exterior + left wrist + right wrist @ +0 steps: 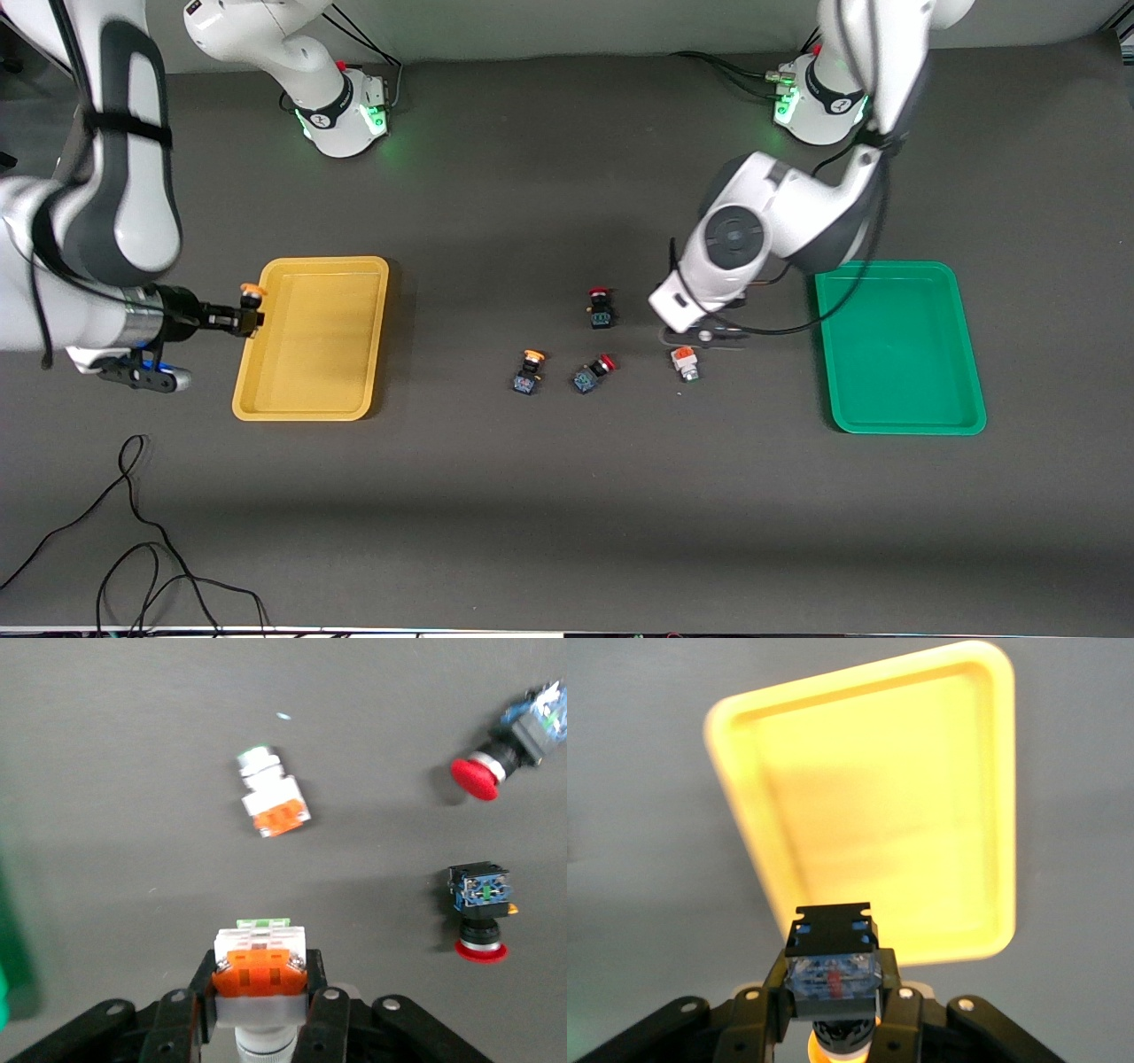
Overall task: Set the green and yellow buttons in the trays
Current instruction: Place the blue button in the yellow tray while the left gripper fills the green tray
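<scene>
My right gripper [249, 312] [833, 979] is shut on a yellow-capped button [252, 292] [833, 966] with a dark base, over the outer rim of the yellow tray [310, 354] [877, 806]. My left gripper [704, 335] [261, 983] is shut on a white-grey button with an orange block [261, 967], well above the table between the loose buttons and the green tray [899, 354]. Another white-grey button [684, 363] [273, 804] lies just beside it, nearer the front camera. A second yellow-capped button [529, 371] lies mid-table.
Two red-capped switches on dark bases lie mid-table: one [601, 307] [481, 912] farther from the front camera, one [592, 373] [505, 744] beside the loose yellow-capped button. Black cables [133, 549] trail over the table near the front edge at the right arm's end.
</scene>
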